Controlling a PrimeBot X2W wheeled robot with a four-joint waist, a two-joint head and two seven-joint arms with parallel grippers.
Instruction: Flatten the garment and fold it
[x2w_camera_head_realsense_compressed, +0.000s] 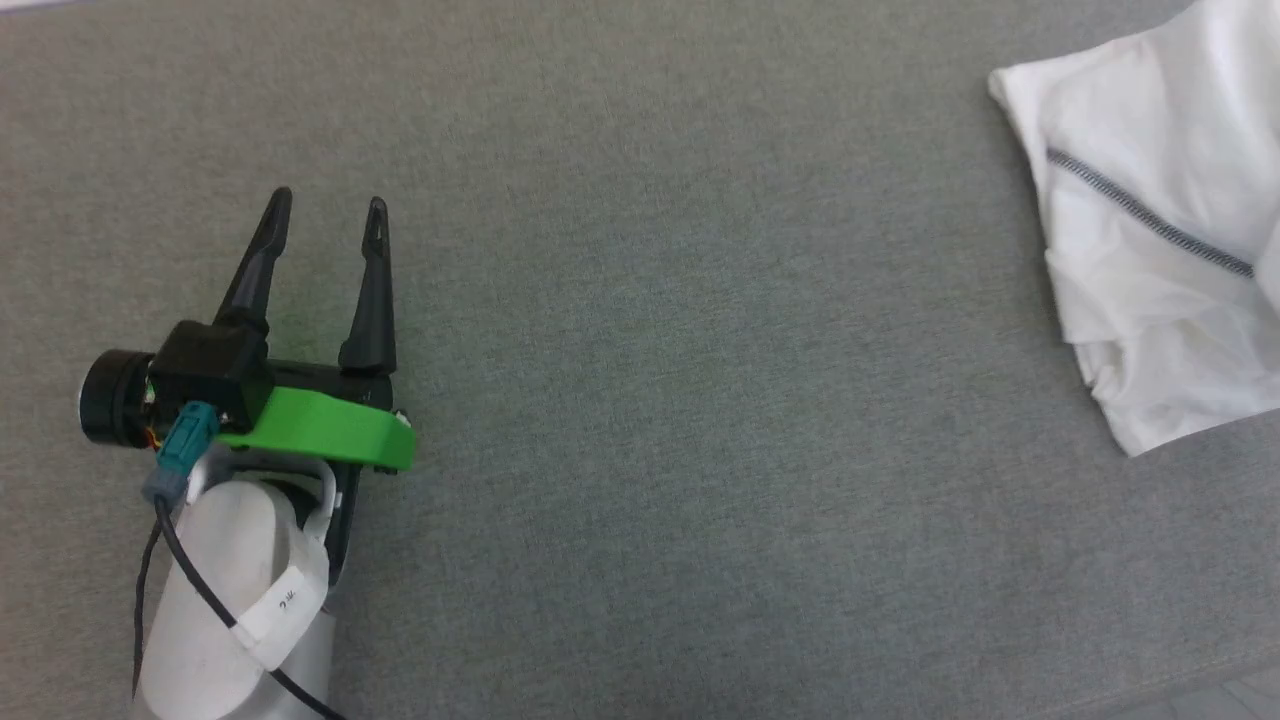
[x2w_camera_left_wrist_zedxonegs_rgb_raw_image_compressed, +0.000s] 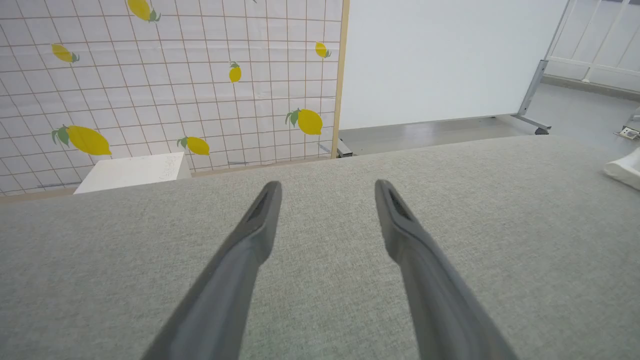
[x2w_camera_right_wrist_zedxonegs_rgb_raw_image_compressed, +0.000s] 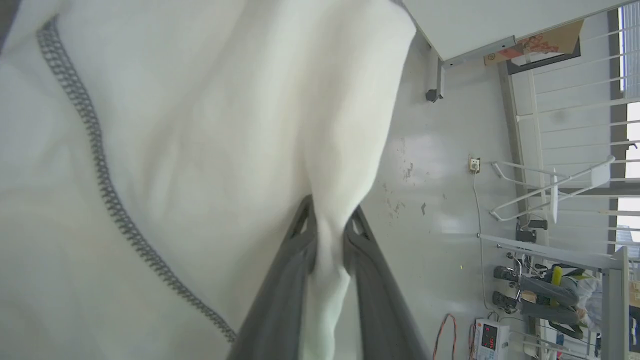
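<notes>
White shirt (x2w_camera_head_realsense_compressed: 1160, 120) lies crumpled, neither flattened nor folded: note your right gripper (x2w_camera_right_wrist_zedxonegs_rgb_raw_image_compressed: 330, 207) pinches a fold of it, your left gripper (x2w_camera_head_realsense_compressed: 330, 198) stands open.

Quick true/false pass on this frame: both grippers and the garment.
1. The left gripper is open and empty. True.
2. The right gripper is shut on the garment. True.
3. The garment lies flat and spread out. False: it is bunched and creased.
4. The left gripper touches the garment. False: bare grey surface lies between them.
</notes>
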